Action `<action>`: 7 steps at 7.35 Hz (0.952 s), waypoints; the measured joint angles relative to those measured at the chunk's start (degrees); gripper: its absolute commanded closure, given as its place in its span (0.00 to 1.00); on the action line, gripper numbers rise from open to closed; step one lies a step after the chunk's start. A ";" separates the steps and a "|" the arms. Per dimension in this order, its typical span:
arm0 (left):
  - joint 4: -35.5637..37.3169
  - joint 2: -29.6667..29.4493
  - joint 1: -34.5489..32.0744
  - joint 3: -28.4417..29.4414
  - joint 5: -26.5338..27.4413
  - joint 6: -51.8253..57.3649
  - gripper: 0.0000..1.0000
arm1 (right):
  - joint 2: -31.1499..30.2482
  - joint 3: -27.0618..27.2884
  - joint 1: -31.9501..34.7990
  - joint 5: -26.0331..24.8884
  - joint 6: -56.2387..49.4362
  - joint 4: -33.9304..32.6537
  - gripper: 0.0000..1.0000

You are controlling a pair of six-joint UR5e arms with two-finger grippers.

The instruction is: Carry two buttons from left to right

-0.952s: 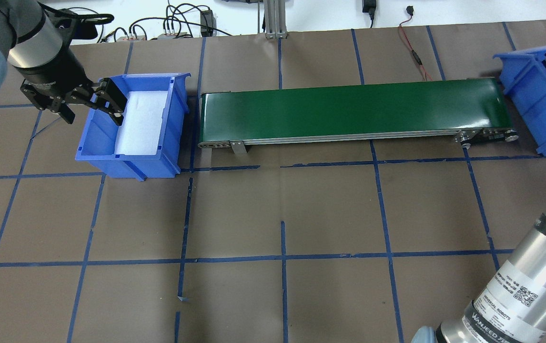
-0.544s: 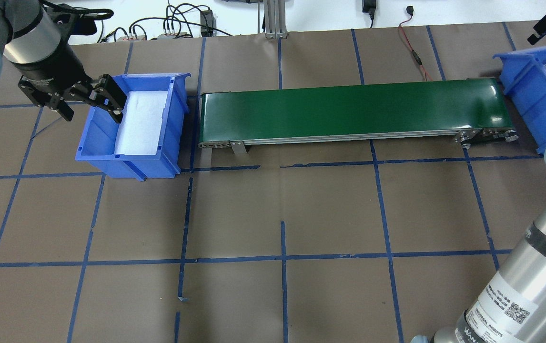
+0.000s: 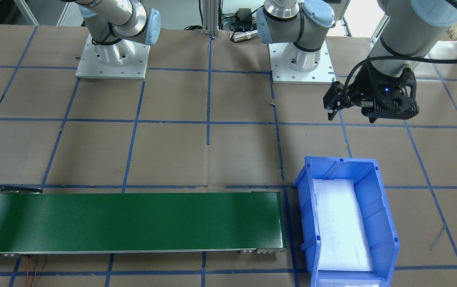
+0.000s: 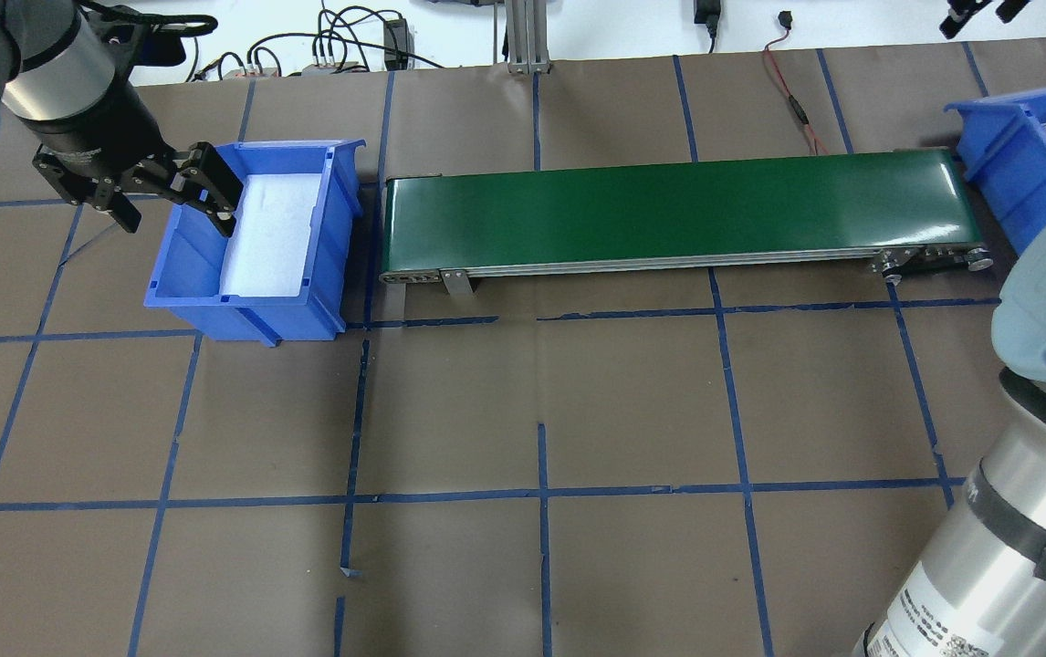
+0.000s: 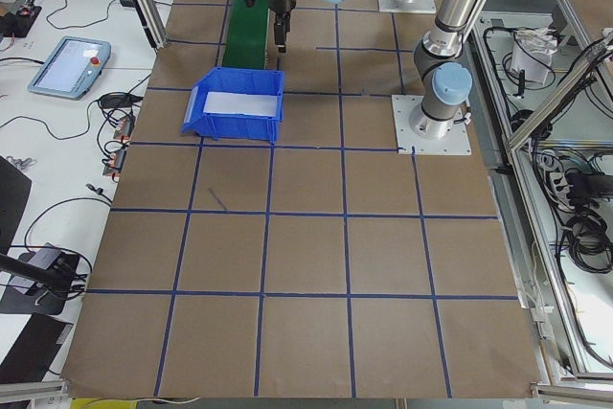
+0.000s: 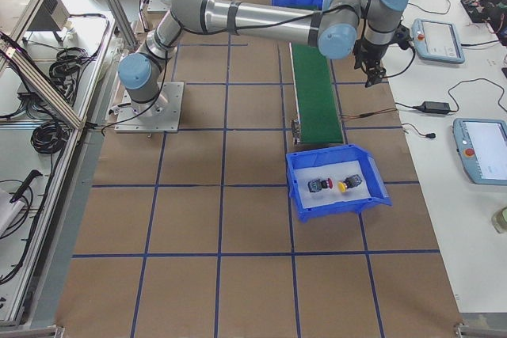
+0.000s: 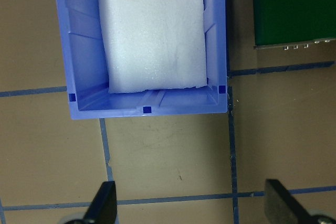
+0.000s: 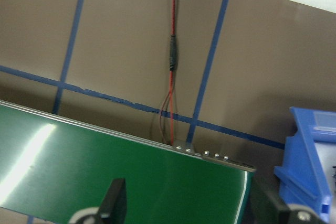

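A table [image 6: 238,275] wrapped in brown paper and gridded with blue tape fills the foreground. Beside it stands a white side bench [image 6: 475,227] carrying teach pendants [image 6: 483,148] and loose cables.

Nearest the viewer, a blue bin [image 6: 337,211] lined in white sits at the end of the conveyor [image 6: 315,93]. Both buttons lie inside it, the red-capped button [image 6: 316,186] and the yellow-capped button [image 6: 344,186], side by side with a small gap between them. Each cap sits on a dark collar, and the yellow one shows a grey body behind it; finer detail is too small to make out.

Beyond the bin, the conveyor's green belt stretches down the table. Above its bench-side edge the right gripper [image 8: 191,205] hovers high, jaws spread wide with nothing between them. A thin red wire [image 8: 172,77] trails over the paper just past the belt.

At the far end, a second blue bin [image 4: 245,318] holds a white foam sheet [image 4: 272,233]. The left gripper [image 7: 191,208] hangs over the paper just short of that bin's end wall, its jaws likewise parted and empty.
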 measured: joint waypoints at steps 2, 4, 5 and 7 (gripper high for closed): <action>0.06 0.09 0.02 -0.10 -0.06 0.06 0.00 | -5.92 6.34 6.12 -1.03 11.04 0.19 0.03; 0.09 -0.01 0.13 -0.15 -0.17 0.36 0.00 | -16.16 20.85 8.23 -0.71 15.00 -2.57 0.00; 0.09 0.04 0.15 -0.21 -0.09 0.41 0.00 | -21.76 28.91 8.44 -0.94 15.26 -4.32 0.00; 0.09 0.19 0.17 -0.27 0.09 0.35 0.00 | -30.21 39.30 8.63 -1.09 15.49 -5.30 0.00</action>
